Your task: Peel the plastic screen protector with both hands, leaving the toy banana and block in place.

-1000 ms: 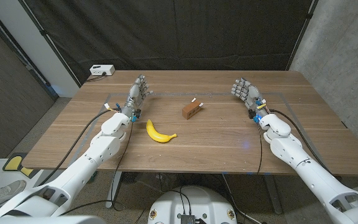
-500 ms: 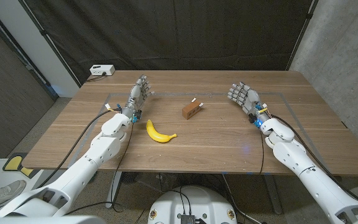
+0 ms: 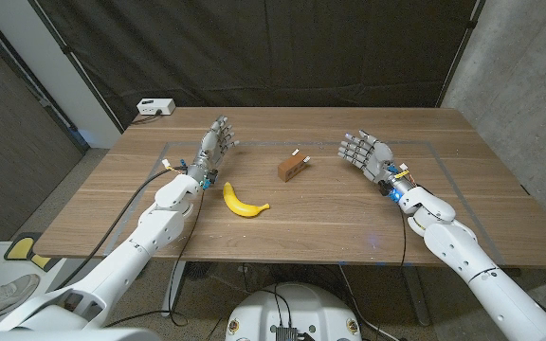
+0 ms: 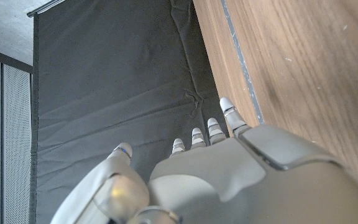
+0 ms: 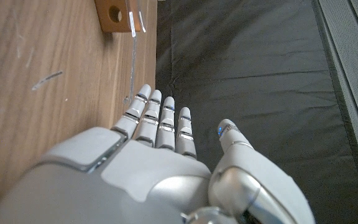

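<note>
Grey tape lines around the table's middle, toy banana [image 3: 244, 201] and block [image 3: 292, 168] sitting on the bare table top.
I'm holding my left hand [image 3: 211, 148] and right hand [image 3: 365, 154] released, fingers apart, grasping nothing, flanking both objects.

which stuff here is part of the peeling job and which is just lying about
Part of the job:
screen protector, which I can't make out on the table
left hand
right hand
toy banana, to stay put
block, to stay put

Lying about:
white box at the table's far corner
</note>
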